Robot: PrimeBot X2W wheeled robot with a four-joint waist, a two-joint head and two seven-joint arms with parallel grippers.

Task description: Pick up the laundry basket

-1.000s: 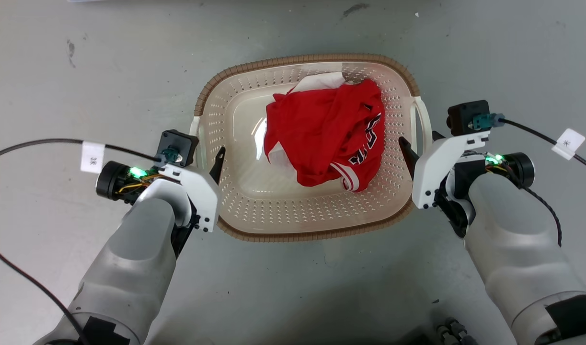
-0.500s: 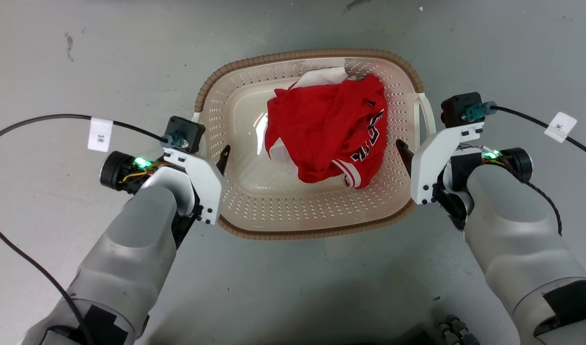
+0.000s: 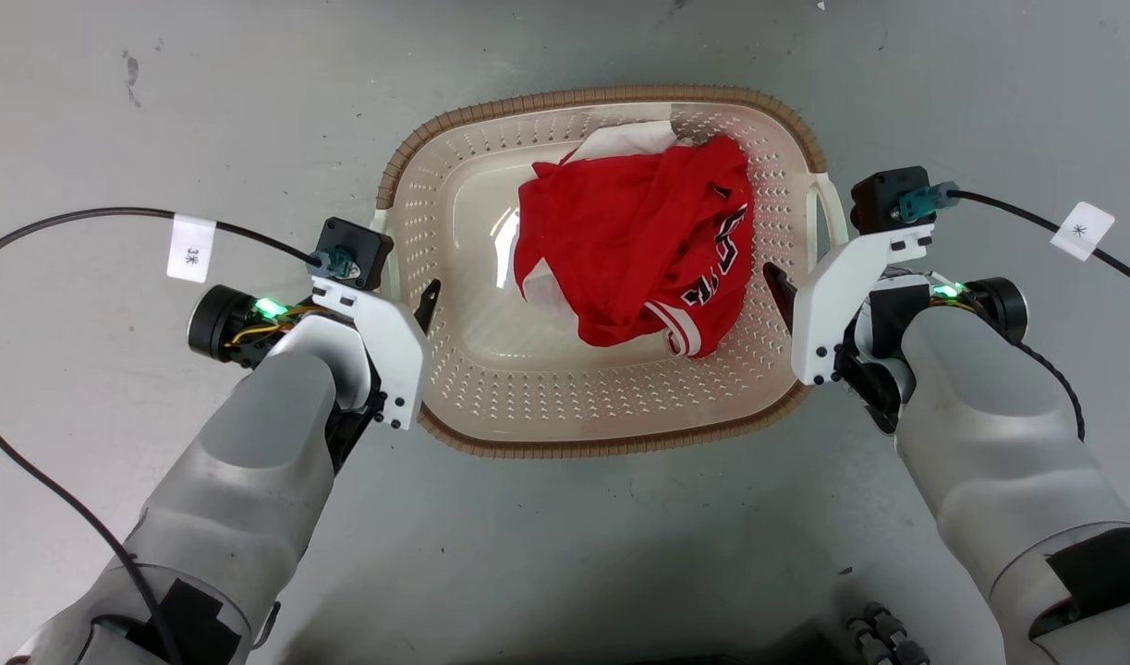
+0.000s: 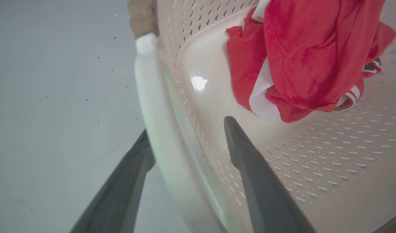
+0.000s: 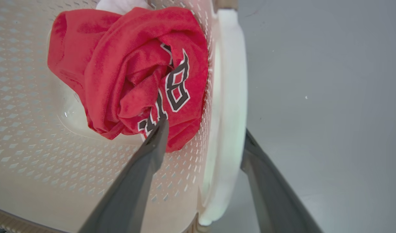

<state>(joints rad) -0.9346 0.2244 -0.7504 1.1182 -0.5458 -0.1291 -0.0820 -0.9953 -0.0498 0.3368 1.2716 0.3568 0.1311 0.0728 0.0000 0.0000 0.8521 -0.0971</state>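
Note:
The laundry basket (image 3: 454,152), cream perforated plastic with a brown woven-look rim, sits on the grey floor with a red jersey (image 3: 634,245) bunched inside. My left gripper (image 3: 415,300) is open astride the left white handle (image 4: 152,106), one finger inside the wall and one outside (image 4: 187,126). On the other side, my right gripper (image 3: 786,277) is open astride the right white handle (image 5: 228,97), its inner finger by the jersey (image 5: 136,68) and its outer finger beyond the handle (image 5: 204,127).
Grey concrete floor (image 3: 565,554) surrounds the basket. Black cables with white tags trail from both wrists: left cable (image 3: 84,222), right cable (image 3: 1017,217). Dark hardware shows at the bottom right edge (image 3: 874,637).
The whole picture has shifted: floor marks, basket and both grippers sit a little higher and the basket looks slightly larger. Both grippers stay astride the handles.

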